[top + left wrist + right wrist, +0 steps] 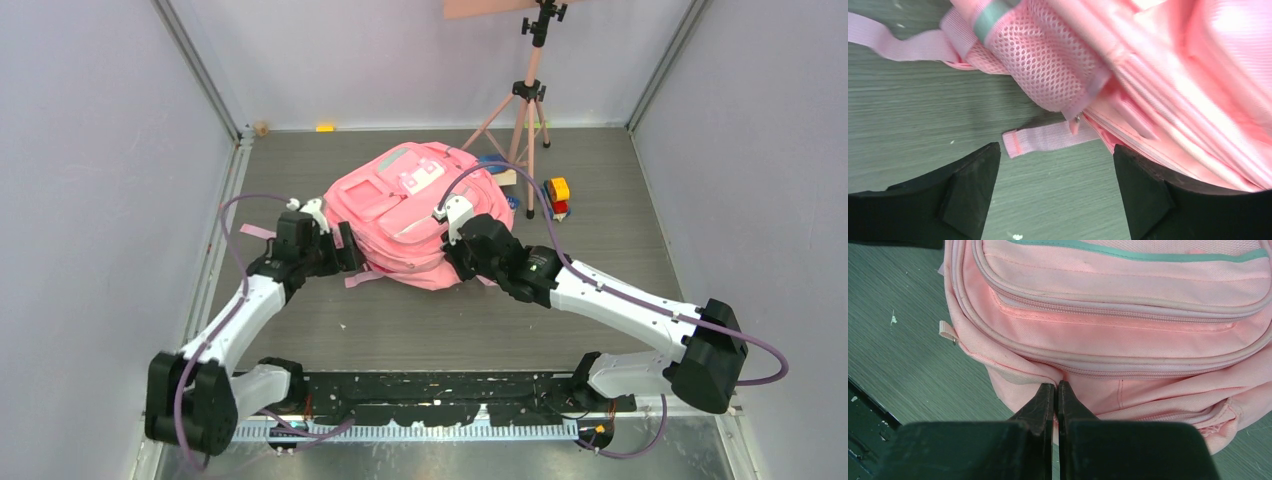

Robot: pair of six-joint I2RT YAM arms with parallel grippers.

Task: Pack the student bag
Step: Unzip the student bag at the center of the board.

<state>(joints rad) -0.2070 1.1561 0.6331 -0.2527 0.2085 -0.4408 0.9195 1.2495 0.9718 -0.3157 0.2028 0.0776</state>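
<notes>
Top view: we see the bag (400, 205) lying on the table (400, 330) at the centre of the frame, front pockets and white patch facing up. Both arms reach in from the bottom edge to its near side.

Left gripper (1055, 150): released. In the left wrist view its fingers (970, 180) stand wide apart at the bottom corners and hold nothing. Between them a loose strap end (1048, 137) lies flat on the table. The mesh pocket (1048, 60) fills the upper centre of that view. From above, this gripper sits just beside the bag's left side.

Right gripper (1055, 387): clenched. In the right wrist view the jaws are pressed together at bottom centre, the tips at the piping under the lower front pocket. The fabric puckers toward the tips, so we log a pinch on the bag's edge. We cannot tell whether a zip pull lies between them.

Behind the bag, upper right of the top view: a tripod (528, 110), and coloured blocks (557, 196) just beside its feet, apart from the bag.
</notes>
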